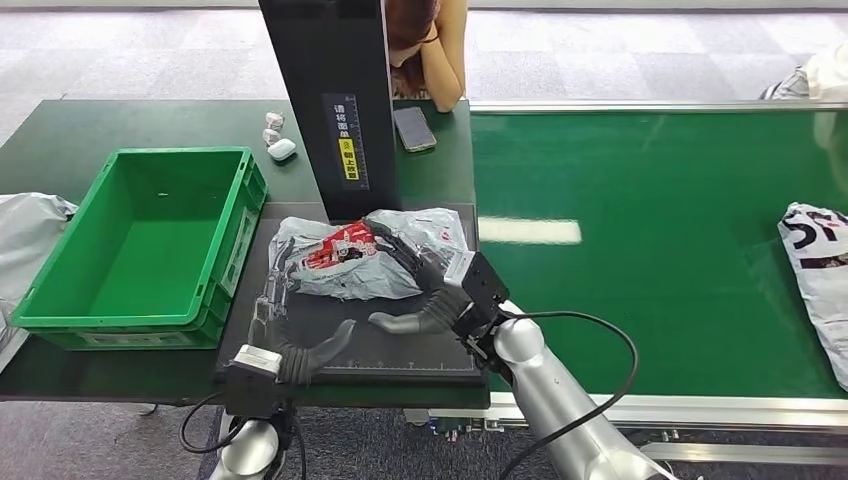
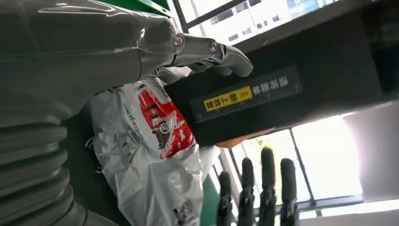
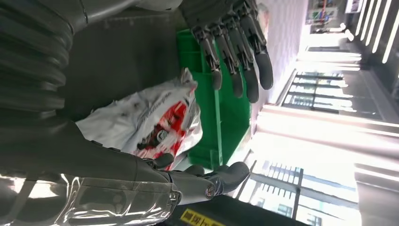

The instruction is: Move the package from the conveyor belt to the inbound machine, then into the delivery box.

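Observation:
A crumpled grey plastic package [image 1: 352, 258] with a red label lies on the black plate [image 1: 400, 352] of the inbound machine, at the foot of its dark upright column [image 1: 330, 100]. My left hand [image 1: 283, 335] reaches in from the package's left side, fingers spread, holding nothing. Opposite it, my right hand [image 1: 425, 290] is open at the package's right side, its fingers over the bag's edge. The left wrist view has the package [image 2: 150, 155] between thumb and fingers [image 2: 256, 193]. In the right wrist view the package [image 3: 150, 122] lies beyond the open fingers [image 3: 235, 56]. The green delivery box [image 1: 140, 240] stands empty to the left.
The green conveyor belt [image 1: 650, 240] runs on the right with another white package [image 1: 820, 270] at its far right edge. A phone [image 1: 413, 128] and small white items [image 1: 278, 140] lie on the table behind. A person leans on the far side. A grey bag [image 1: 25, 235] is left of the box.

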Action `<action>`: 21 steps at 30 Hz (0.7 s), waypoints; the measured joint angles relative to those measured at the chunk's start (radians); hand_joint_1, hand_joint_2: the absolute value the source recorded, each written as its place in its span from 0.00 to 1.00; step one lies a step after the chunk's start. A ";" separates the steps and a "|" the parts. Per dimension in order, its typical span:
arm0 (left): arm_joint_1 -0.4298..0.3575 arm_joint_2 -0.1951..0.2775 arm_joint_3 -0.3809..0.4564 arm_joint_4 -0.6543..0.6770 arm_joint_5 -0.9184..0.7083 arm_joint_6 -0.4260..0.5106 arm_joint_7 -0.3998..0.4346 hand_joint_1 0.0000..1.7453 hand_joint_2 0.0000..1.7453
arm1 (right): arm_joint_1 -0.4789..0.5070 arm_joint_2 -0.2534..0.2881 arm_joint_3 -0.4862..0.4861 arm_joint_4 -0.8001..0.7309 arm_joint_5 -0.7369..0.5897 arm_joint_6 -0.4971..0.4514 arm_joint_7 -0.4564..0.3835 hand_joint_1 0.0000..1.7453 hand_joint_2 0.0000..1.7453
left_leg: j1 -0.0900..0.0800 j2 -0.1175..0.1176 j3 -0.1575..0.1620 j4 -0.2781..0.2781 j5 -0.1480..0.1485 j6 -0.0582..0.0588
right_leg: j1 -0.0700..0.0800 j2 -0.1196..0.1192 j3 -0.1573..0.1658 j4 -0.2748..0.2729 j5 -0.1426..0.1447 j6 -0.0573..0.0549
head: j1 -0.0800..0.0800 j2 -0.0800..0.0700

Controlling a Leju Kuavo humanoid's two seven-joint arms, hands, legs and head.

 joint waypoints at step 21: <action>-0.095 0.043 -0.094 0.172 -0.737 0.170 0.335 0.00 1.00 | 0.288 -0.094 -0.144 -0.368 0.017 0.056 -0.040 0.00 1.00 | 0.000 -0.001 0.000 0.000 -0.001 0.000 | 0.000 -0.001 0.000 0.000 0.000 0.000 | 0.000 0.000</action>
